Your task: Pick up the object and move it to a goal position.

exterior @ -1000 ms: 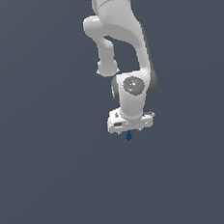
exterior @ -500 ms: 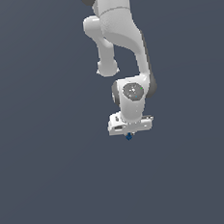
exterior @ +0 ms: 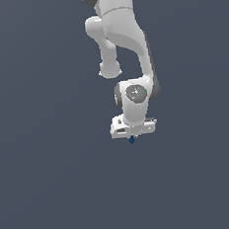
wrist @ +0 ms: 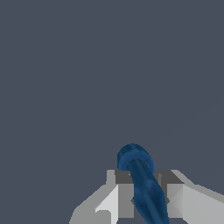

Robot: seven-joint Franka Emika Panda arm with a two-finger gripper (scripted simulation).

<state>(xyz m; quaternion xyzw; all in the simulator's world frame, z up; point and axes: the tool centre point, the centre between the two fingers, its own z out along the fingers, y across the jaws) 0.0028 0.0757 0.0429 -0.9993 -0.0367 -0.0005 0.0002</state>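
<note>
The object (exterior: 132,140) is a tiny dark blue lump showing just under the white gripper (exterior: 132,137) in the exterior view, near the middle of the picture. In the wrist view the object (wrist: 141,179) looks like a dark blue rod with a rounded knob at its end, clamped between the two grey fingers (wrist: 121,192). The gripper (wrist: 142,192) is shut on it, one finger on each side. The white arm (exterior: 125,46) reaches down from the top of the exterior view. Most of the object is hidden by the hand in that view.
A plain dark grey-blue surface (exterior: 53,182) fills both views. No other object, container or edge shows anywhere.
The arm's wrist and hand have stayed in nearly the same place over the last second, and so has the blue object. The gripper stays shut on it.
</note>
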